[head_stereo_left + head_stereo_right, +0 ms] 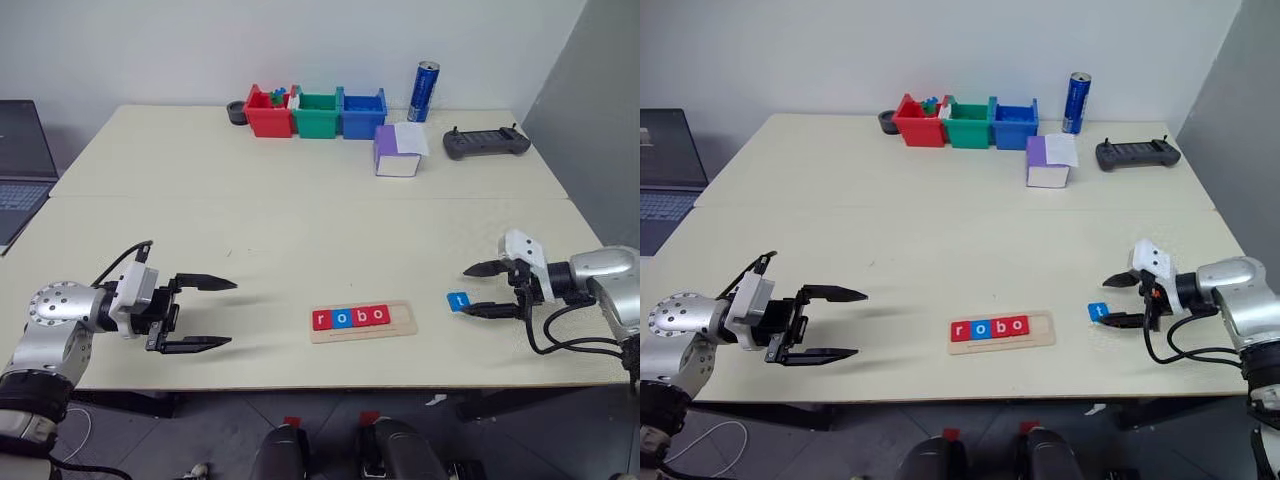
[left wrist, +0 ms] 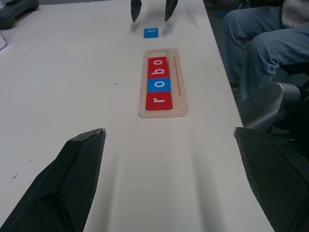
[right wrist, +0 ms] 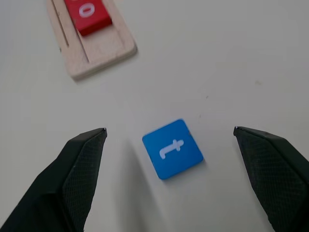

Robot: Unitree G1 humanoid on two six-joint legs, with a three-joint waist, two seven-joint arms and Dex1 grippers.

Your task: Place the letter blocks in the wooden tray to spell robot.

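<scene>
The wooden tray point(image 1: 362, 322) lies near the table's front edge and holds several letter blocks point(image 1: 350, 317) reading r, o, b, o, with its right end bare. A blue t block point(image 3: 172, 149) lies flat on the table just right of the tray point(image 3: 99, 48). My right gripper point(image 1: 478, 290) is open, its fingers point(image 3: 82, 159) spread to either side of the t block point(image 1: 458, 300) without touching it. My left gripper point(image 1: 213, 313) hovers open and empty over the table well left of the tray, pointing toward it.
Red point(image 1: 268, 112), green point(image 1: 317, 113) and blue point(image 1: 362, 112) bins stand at the table's back, with a blue can point(image 1: 426, 91), a purple-and-white box point(image 1: 398, 150) and a black controller point(image 1: 485, 143). A laptop point(image 1: 20, 165) sits at the far left. A seated person's legs point(image 2: 260, 43) are beside the table.
</scene>
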